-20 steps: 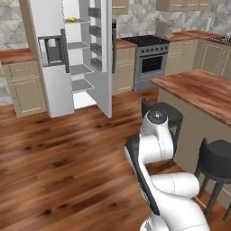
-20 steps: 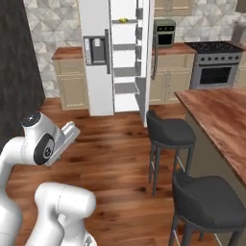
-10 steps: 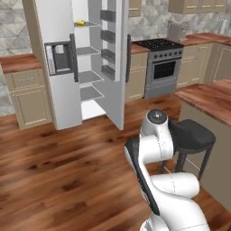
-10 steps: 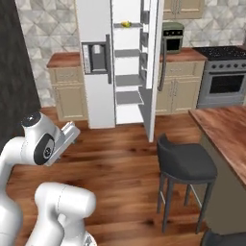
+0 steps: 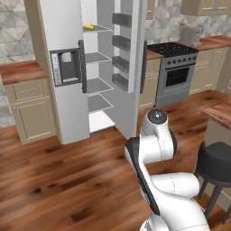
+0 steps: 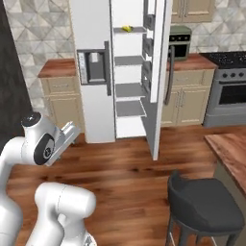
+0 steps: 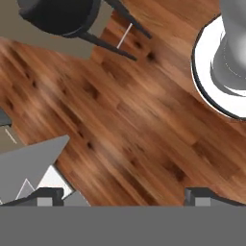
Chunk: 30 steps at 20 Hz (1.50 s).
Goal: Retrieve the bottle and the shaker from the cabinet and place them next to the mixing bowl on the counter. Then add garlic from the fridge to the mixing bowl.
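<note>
Above glossy wood-plank floor (image 7: 125, 125) the gripper (image 7: 125, 196) hangs, dark fingers spread wide, near a round black stool (image 7: 60, 17)

One fridge (image 5: 67, 67) stands with one door (image 5: 131, 67) swung open. Inside, four white shelves (image 6: 129, 89) can be counted, and one small yellow item (image 5: 89, 27) lies on the top one; what it is cannot be told. The open door carries four grey bins (image 5: 121, 43). One dispenser panel (image 6: 94, 67) sits in the shut door. There is one stove (image 5: 173, 72), one toaster (image 5: 190, 34) and one countertop oven (image 6: 180, 42). One black stool (image 6: 204, 206) shows in each base view. Two finger tips (image 7: 48, 197) rise in the hand view.
</note>
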Motion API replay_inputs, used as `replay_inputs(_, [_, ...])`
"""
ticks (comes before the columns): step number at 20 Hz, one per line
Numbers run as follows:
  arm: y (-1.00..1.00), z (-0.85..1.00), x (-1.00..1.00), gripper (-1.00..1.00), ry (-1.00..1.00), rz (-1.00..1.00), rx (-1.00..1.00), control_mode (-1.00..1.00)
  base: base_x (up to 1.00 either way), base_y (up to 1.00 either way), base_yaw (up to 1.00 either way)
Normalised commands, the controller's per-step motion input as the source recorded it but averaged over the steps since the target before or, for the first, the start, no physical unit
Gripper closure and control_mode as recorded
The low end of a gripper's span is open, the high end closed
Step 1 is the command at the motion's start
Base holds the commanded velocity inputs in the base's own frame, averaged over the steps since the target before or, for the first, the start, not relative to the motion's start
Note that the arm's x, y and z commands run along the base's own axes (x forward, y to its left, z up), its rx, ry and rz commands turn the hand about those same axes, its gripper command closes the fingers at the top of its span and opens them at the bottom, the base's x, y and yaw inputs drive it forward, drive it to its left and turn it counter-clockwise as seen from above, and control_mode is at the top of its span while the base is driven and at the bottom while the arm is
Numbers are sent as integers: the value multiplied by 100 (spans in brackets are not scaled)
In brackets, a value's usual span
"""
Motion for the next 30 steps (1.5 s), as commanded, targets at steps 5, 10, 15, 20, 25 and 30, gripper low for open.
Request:
replay_inputs(5, [0, 0, 0, -100, 0, 0, 0, 100, 100, 0, -2])
replay_inputs(10, [0, 0, 0, -100, 0, 0, 0, 100, 100, -15, -2])
replay_inputs(15, [0, 0, 0, -100, 0, 0, 0, 100, 98, -40, 0])
replay_inputs(20, [0, 0, 0, -100, 0, 0, 0, 100, 83, -23, 1])
replay_inputs(25, [0, 0, 0, -100, 0, 0, 0, 100, 100, 3, 1])
replay_inputs(30, [0, 0, 0, -100, 0, 0, 0, 100, 79, -33, 19])
